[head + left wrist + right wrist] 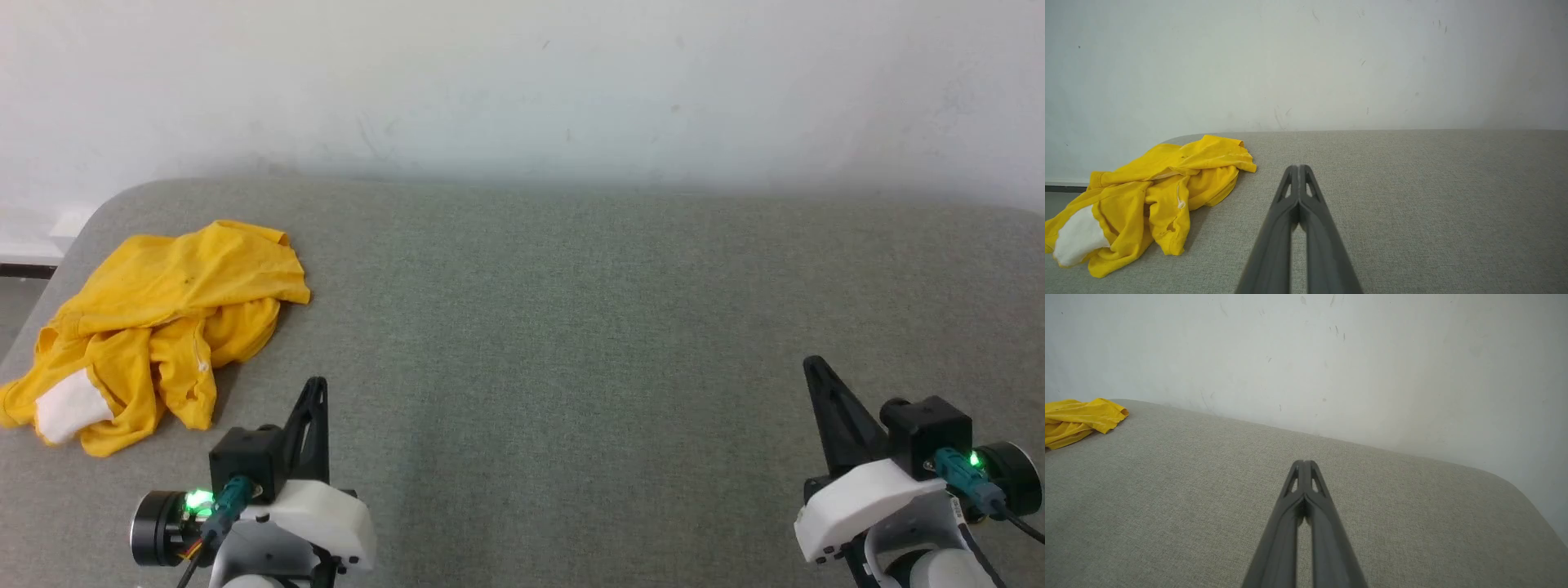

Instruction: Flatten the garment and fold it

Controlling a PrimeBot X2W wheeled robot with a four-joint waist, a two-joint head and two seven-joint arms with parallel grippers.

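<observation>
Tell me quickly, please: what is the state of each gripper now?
Left gripper: jaws closed, holding nothing; the garment lies apart from it.
Right gripper: jaws closed, holding nothing.

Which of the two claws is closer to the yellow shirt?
The left claw, close beside the crumpled shirt without touching it; the right claw sits far off.

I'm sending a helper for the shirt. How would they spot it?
Look at the grey table against the white wall. Near its left end lies a crumpled yellow shirt, the only bright thing on it, with a white patch.
</observation>
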